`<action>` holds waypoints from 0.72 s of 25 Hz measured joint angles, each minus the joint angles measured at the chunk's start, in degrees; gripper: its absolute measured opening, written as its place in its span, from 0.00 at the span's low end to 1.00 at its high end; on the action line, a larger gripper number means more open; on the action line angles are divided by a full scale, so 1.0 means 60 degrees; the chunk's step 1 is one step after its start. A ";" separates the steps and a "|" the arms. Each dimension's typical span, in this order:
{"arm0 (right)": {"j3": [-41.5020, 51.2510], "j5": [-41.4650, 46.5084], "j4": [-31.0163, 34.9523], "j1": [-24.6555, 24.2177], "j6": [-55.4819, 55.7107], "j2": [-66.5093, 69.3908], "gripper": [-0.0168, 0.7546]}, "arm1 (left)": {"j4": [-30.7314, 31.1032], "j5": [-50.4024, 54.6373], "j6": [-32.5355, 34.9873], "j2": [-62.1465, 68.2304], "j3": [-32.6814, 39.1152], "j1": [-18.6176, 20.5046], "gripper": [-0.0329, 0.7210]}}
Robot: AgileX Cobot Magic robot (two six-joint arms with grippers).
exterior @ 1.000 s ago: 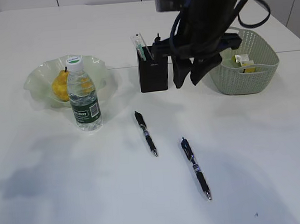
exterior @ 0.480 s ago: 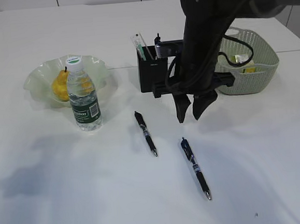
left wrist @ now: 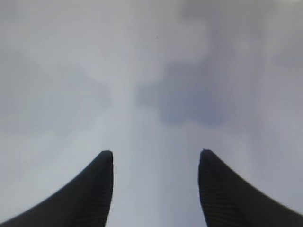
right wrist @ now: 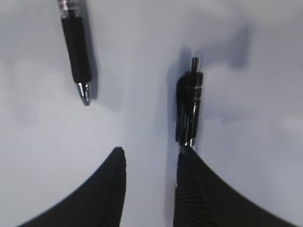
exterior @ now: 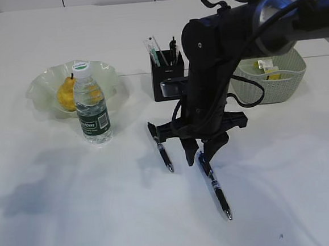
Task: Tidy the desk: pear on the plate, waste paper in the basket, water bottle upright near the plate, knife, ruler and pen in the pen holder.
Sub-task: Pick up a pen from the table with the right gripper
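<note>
1. White tabletop (exterior: 58,222) fills the exterior view, with every object on its far half or middle.
2. At far left, a pale wavy-edged plate (exterior: 39,90) holds a yellow pear (exterior: 65,95).
3. Just in front of the plate, a clear water bottle (exterior: 91,103) with a green label stands upright.
4. A black pen holder (exterior: 166,77) sits at the centre back, with pens and a clear ruler-like strip sticking out.
5. To the right of it stands a pale green woven basket (exterior: 275,86) with scraps inside.
6. Two black pens lie on the table: the left pen (exterior: 160,146) and the right pen (exterior: 215,184), near each other, both angled toward the camera.
7. The right gripper (exterior: 198,156) points down between them, its jaws apart; in the right wrist view one fingertip (right wrist: 189,189) sits at the rear end of the right pen.
8. The left gripper (left wrist: 155,158) shows only in its wrist view, jaws spread wide over bare table, holding nothing.
</note>
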 joint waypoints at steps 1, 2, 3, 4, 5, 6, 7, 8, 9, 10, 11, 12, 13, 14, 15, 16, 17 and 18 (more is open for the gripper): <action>0.0025 -0.0043 -0.0095 0.0000 0.0095 0.0008 0.37 | 0.0000 0.0000 0.0000 0.0000 0.0000 0.0000 0.58; 0.0037 -0.0083 -0.0177 0.0000 0.0149 0.0008 0.37 | 0.0000 0.0000 0.0000 0.0000 0.0000 0.0000 0.58; 0.0037 -0.0083 -0.0292 0.0000 0.0216 0.0031 0.37 | -0.0004 0.0000 0.0000 0.0000 0.0000 0.0000 0.58; 0.0037 -0.0105 -0.0354 0.0000 0.0244 0.0049 0.37 | -0.0020 0.0000 0.0000 0.0000 0.0000 0.0000 0.58; 0.0050 -0.0105 -0.0376 0.0000 0.0258 0.0074 0.37 | -0.0020 0.0000 0.0000 0.0000 0.0000 0.0000 0.58; 0.0062 -0.0129 -0.0393 0.0000 0.0282 0.0115 0.37 | -0.0020 0.0000 0.0000 0.0000 0.0000 0.0000 0.58; 0.0062 -0.0129 -0.0390 0.0000 0.0282 0.0163 0.37 | -0.0020 0.0000 0.0000 0.0000 0.0000 0.0000 0.58; 0.0062 -0.0150 -0.0396 0.0000 0.0282 0.0228 0.37 | -0.0020 0.0000 0.0000 0.0000 0.0000 0.0000 0.58; 0.0062 -0.0150 -0.0396 0.0000 0.0282 0.0297 0.37 | -0.0020 0.0000 0.0000 0.0000 0.0000 0.0000 0.58; 0.0062 -0.0150 -0.0412 0.0000 0.0282 0.0362 0.37 | -0.0020 0.0000 0.0000 0.0000 0.0000 0.0000 0.58; 0.0062 -0.0150 -0.0412 0.0000 0.0282 0.0409 0.37 | -0.0020 0.0000 0.0000 0.0000 0.0000 0.0000 0.58; 0.0062 -0.0169 -0.0412 0.0000 0.0282 0.0432 0.37 | -0.0020 0.0000 0.0000 0.0000 0.0000 0.0000 0.58; 0.0062 -0.0189 -0.0412 0.0000 0.0282 0.0470 0.37 | -0.0020 0.0000 0.0000 0.0000 0.0000 0.0000 0.58; 0.0062 -0.0235 -0.0412 0.0000 0.0282 0.0494 0.37 | -0.0020 0.0000 0.0000 0.0000 0.0000 0.0000 0.58; 0.0062 -0.0282 -0.0430 0.0000 0.0282 0.0494 0.37 | -0.0020 0.0000 0.0000 0.0000 0.0000 0.0000 0.58; 0.0062 -0.0335 -0.0447 0.0000 0.0282 0.0501 0.37 | -0.0020 0.0000 0.0000 0.0000 0.0000 0.0000 0.58; 0.0062 -0.0363 -0.0468 0.0000 0.0282 0.0501 0.37 | -0.0020 0.0000 0.0000 0.0000 0.0000 0.0000 0.58; 0.0062 -0.0390 -0.0504 0.0000 0.0282 0.0518 0.37 | -0.0020 0.0000 0.0000 0.0000 0.0000 0.0000 0.58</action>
